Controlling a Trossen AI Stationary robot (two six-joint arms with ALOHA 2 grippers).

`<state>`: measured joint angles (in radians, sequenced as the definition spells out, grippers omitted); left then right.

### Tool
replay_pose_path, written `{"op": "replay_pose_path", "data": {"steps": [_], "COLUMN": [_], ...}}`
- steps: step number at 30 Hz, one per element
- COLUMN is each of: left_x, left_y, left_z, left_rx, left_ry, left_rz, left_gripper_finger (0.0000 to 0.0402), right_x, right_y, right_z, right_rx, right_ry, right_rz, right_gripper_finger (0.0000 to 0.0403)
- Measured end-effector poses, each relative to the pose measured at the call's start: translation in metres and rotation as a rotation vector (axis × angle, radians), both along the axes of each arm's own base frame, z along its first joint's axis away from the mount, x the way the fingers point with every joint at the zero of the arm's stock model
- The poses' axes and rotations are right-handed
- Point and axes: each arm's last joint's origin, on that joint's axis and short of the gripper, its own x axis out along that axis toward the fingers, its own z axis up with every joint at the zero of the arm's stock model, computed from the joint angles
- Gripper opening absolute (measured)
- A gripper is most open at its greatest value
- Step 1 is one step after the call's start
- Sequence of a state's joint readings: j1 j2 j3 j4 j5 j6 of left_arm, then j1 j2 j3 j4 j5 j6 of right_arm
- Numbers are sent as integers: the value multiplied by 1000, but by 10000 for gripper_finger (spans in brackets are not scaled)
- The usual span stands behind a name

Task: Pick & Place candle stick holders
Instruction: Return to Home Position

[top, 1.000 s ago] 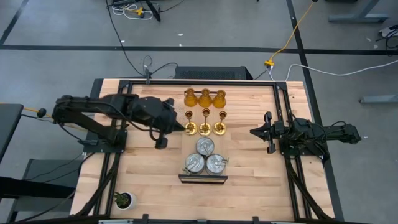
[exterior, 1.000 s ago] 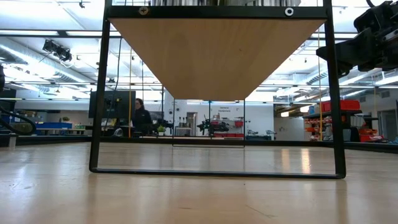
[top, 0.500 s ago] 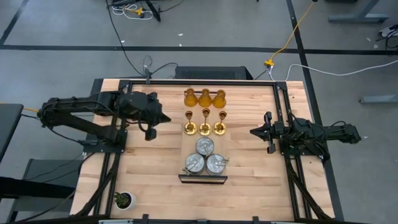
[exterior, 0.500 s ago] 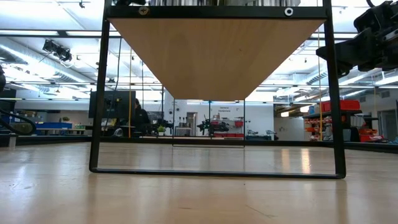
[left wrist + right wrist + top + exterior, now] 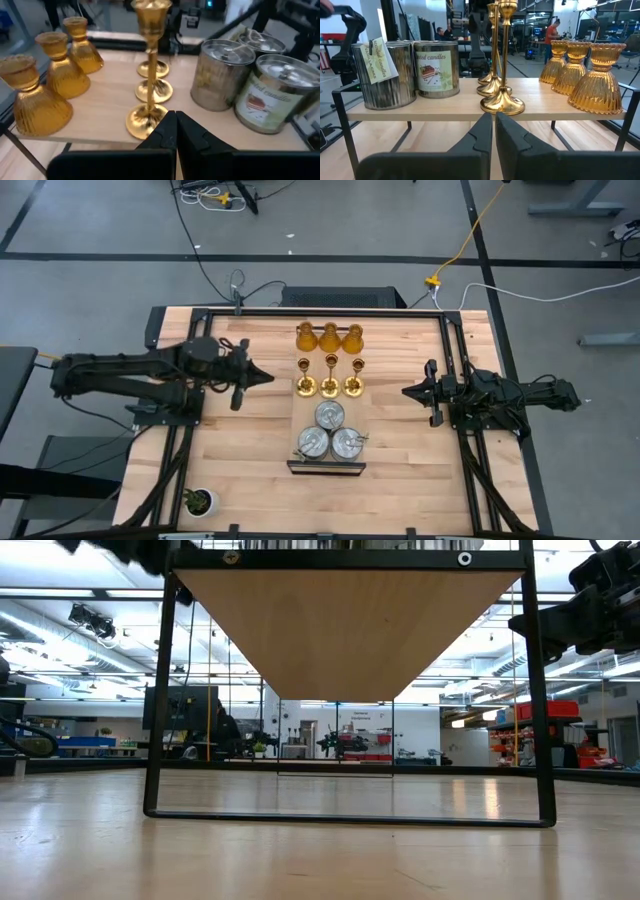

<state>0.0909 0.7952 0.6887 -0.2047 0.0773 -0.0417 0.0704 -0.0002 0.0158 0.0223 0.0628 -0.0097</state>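
Six candle stick holders and three tins of candles stand by their bases on a small raised wooden shelf (image 5: 298,412) at mid-table. There are three amber bell-shaped ones (image 5: 329,337) at the far end, three gold thin-stemmed ones (image 5: 330,386) in the middle and three silver tins (image 5: 329,416) at the near end. My left gripper (image 5: 268,374) is shut and empty, left of the shelf, pointing at the gold row (image 5: 148,65). My right gripper (image 5: 406,391) is shut and empty, right of the shelf, facing the gold holders (image 5: 502,102).
A black frame (image 5: 155,720) carries the shelf above the table, and the low view looks under it. A tiny potted plant (image 5: 199,501) stands at the near left corner. Black rails (image 5: 190,405) run along both sides of the table. People show in the room behind.
My left gripper, shut throughout, has drawn back from the nearest gold holder toward the table's left edge and sunk lower as its arm folded back. Part of that arm now shows at the low view's top left. The holders have not moved.
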Motion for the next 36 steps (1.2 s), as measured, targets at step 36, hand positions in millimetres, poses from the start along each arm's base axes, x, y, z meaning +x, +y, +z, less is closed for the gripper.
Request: {"op": "replay_pose_path", "data": {"steps": [36], "left_x": [-51], "left_y": [-6], "left_z": [-103], "left_rx": [-2], "left_ry": [-397], "left_rz": [-145], "left_gripper_finger": [5], "right_x": [0], "right_y": [0], "right_z": [0], "right_rx": [0], "right_ry": [0], "right_rz": [0], "right_gripper_finger": [27]}}
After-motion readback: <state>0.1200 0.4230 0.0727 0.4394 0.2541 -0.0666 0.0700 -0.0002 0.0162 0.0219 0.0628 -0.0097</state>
